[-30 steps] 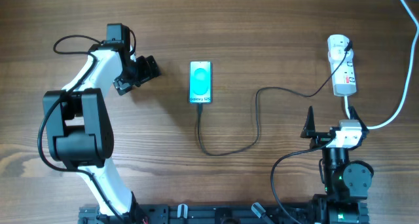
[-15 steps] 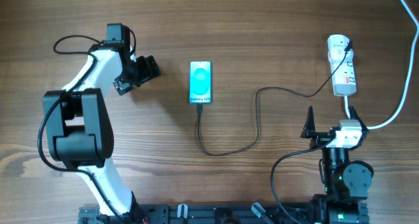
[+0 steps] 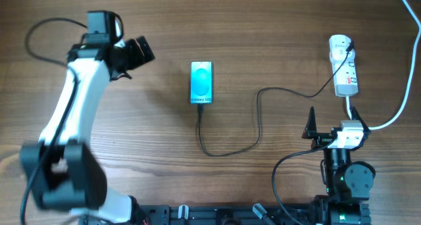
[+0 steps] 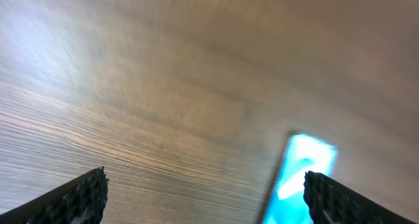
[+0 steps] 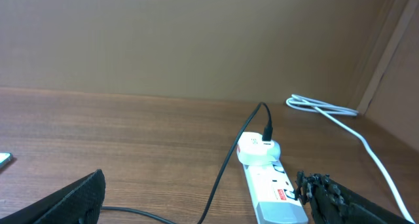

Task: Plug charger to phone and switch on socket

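The phone (image 3: pixel 202 83) lies flat mid-table, its cyan screen lit; in the blurred left wrist view the phone (image 4: pixel 298 176) shows at lower right. The charger (image 3: pixel 258 117), a thin black cable, loops from the phone's near edge to a white adapter on the socket (image 3: pixel 345 74). I cannot tell whether its tip is in the phone. My left gripper (image 3: pixel 136 50) hangs open left of the phone, its fingers (image 4: pixel 77 199) wide apart and empty. My right gripper (image 3: pixel 332 121) stands open just short of the socket (image 5: pixel 272 186), with the charger (image 5: pixel 230 168) running ahead of its fingers.
A thick white cord (image 3: pixel 404 97) runs from the socket's near end out along the right side to the far right corner, seen again as the white cord (image 5: pixel 327 111) in the right wrist view. A wall rises behind the table.
My left arm has moved up, lifting its gripper higher over roughly the same spot on the table. The right arm, phone and cable have not moved.
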`<state>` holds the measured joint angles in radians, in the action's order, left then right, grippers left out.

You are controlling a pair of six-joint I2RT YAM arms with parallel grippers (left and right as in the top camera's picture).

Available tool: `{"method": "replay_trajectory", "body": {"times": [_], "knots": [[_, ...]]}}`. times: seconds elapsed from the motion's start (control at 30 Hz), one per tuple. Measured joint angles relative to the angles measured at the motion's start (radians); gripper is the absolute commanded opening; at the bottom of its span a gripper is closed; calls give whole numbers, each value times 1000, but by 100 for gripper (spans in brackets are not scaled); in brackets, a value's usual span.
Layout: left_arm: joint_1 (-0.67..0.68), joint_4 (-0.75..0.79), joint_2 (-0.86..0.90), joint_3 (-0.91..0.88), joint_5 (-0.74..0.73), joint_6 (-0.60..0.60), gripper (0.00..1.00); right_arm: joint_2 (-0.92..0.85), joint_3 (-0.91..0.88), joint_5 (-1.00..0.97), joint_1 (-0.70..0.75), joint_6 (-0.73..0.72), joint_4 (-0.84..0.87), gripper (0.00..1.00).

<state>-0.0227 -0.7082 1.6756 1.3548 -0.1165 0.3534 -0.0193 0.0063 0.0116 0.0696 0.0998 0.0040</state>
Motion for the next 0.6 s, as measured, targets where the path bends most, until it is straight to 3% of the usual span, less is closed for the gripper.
{"method": "replay_trajectory", "body": {"times": [0.13,0.3,0.6], "knots": [[0,46,-121,0,13,0,100,0,0,0,0,0,0,100],[0,212,-122,-44,-1,0,100,0,0,0,0,0,0,100],[0,578,-126,-350,-53,0,100,0,0,0,0,0,0,100]]}}
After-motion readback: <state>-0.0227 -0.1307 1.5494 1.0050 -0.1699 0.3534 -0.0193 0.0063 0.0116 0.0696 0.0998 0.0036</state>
